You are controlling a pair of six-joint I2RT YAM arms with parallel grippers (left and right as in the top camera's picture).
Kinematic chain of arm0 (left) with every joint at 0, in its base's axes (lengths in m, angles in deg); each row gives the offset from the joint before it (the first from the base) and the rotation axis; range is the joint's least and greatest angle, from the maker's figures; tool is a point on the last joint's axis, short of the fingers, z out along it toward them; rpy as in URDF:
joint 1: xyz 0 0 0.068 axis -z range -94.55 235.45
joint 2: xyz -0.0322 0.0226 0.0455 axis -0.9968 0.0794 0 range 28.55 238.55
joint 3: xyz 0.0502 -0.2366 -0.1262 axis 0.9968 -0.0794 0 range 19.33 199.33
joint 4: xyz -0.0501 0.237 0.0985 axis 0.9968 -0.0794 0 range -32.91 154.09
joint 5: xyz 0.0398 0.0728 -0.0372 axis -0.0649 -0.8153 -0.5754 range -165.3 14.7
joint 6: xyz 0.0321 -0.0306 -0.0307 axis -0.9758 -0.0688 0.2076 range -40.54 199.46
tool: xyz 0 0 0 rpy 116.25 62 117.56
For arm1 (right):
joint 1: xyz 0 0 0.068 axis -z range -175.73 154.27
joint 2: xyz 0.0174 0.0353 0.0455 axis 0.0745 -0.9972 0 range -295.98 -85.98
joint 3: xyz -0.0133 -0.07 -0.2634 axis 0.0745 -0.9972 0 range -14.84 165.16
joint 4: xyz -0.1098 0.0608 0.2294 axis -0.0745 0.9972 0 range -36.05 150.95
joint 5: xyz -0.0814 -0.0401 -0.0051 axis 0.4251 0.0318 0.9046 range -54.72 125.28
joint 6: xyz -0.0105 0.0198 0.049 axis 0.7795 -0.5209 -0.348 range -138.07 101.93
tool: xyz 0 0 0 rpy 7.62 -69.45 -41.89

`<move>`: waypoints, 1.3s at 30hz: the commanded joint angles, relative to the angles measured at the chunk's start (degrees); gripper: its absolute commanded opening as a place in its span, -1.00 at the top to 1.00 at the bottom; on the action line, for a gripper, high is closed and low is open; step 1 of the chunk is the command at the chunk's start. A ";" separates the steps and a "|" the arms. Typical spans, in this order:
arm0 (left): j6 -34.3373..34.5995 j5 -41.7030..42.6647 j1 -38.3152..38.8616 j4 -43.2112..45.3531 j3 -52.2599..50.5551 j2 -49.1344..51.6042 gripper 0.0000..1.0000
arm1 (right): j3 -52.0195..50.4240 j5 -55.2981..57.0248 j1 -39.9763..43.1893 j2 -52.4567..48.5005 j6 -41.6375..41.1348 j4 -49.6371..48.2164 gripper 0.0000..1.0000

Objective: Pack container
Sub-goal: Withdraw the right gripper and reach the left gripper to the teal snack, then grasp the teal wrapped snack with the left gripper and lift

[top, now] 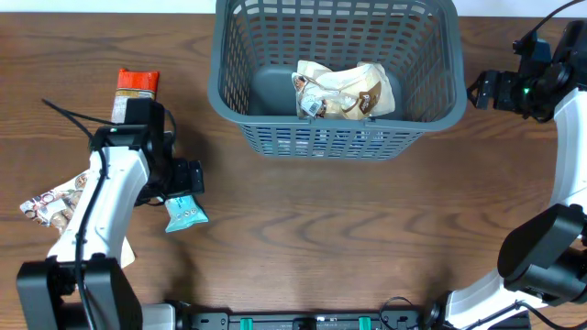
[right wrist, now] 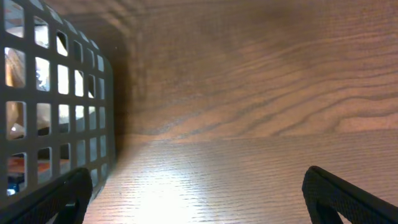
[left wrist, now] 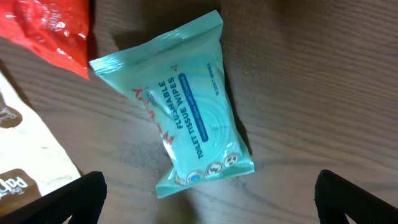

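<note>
Risk gathers mostly around the teal plastic packet of flushable wipes point(left wrist: 186, 112), which lies flat and askew on the brown wooden counter point(left wrist: 311, 93) near its left edge. The left hand point(left wrist: 208, 190) hangs over it with fingers spread wide, gripping nothing. The packet's length runs nearly square across the line between those fingers, but a squeeze off its middle may catch only a corner or the sealed end. The glossy film looks slick, and I judge a shallow pinch could let it slide out on the way up.

Two neighbours crowd it: a crinkled red foil packet point(left wrist: 46, 31) just beside its upper corner, and a cream-and-brown paper-look packet point(left wrist: 25, 162) close on the left edge side. A descent that drifts that way could nudge either one, or pinch two things at once.

The large dark grey plastic basket with lattice-slotted sides point(top: 335, 137) stands at the middle of the far edge, well apart from the wipes, with cream-and-brown snack packets point(top: 344, 90) already on its floor. Its walls are tall, so a low carry could clip the rim and shove it.

The right hand point(right wrist: 193, 186), near the far right corner, is also spread and empty, just beside the basket's right wall — any inward swing could knock it.
</note>
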 commanded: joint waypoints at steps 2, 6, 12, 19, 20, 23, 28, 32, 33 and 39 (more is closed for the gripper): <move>0.59 -0.50 -0.26 2.25 -0.94 1.64 -0.98 | -0.33 1.05 0.79 -0.76 0.55 -0.09 -0.98; 3.87 -2.89 -0.81 4.94 -2.86 1.66 -0.98 | -0.33 1.36 0.79 -0.76 1.14 0.11 -0.98; 7.06 -4.37 -2.73 7.56 -5.31 1.66 -0.98 | -0.33 1.36 0.79 -0.76 1.38 0.02 -0.98; 9.35 -4.35 -3.02 11.58 -9.86 1.66 -0.98 | -0.33 1.33 0.79 -0.76 1.97 0.04 -0.99; 9.79 -4.35 -3.02 12.33 -10.51 1.66 -0.98 | -0.33 1.36 0.79 -0.76 1.97 0.04 -0.99; 10.84 -4.35 -3.02 14.21 -12.26 1.66 -0.98 | -0.33 1.33 0.79 -0.76 1.97 0.09 -0.99; 10.84 -4.35 -2.97 17.68 -15.04 1.66 -0.98 | -0.33 1.36 0.79 -0.76 1.97 0.44 -0.99; 11.04 -4.37 -2.97 18.73 -16.24 1.68 -0.82 | -0.33 1.33 0.79 -0.76 1.97 0.87 -0.98; 11.06 -4.37 -2.97 19.06 -16.46 1.68 -0.64 | -0.33 1.33 0.79 -0.76 1.97 0.94 -0.98; 11.89 -4.37 -2.97 19.56 -16.81 1.68 0.33 | -0.33 1.33 0.79 -0.76 1.97 1.33 -0.99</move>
